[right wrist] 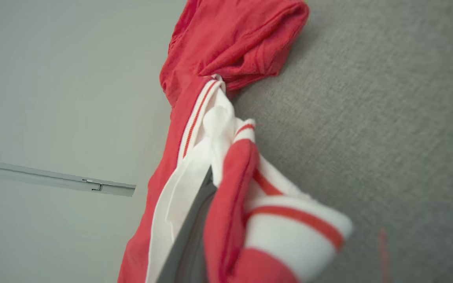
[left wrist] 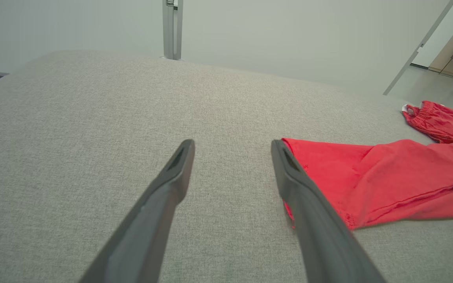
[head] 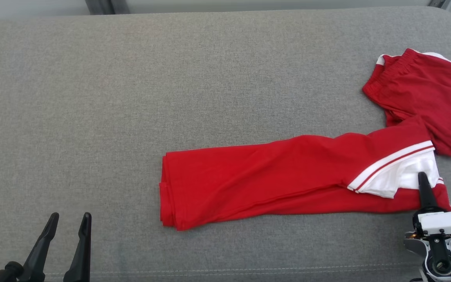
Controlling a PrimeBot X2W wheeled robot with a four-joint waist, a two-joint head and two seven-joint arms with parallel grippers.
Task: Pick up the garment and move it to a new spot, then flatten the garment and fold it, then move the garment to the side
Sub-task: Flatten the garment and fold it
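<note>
**Supporting surface and its load.** A grey woven-fabric surface (head: 131, 98), padded and rounded at its far right corner, is shown from above. A stitched seam (head: 210, 271) is seen running along its near edge. Two red garments are laid directly on the surface, mostly within its right half. The long red garment is stretched flat from left to right, and its folded left end (head: 168, 196) lies near the middle of the surface. A white band (head: 394, 160) with a red stripe is seen slanting across the right part. The bunched garment (head: 425, 94), edged with gathered fabric, is found at the surface's right edge.
</note>
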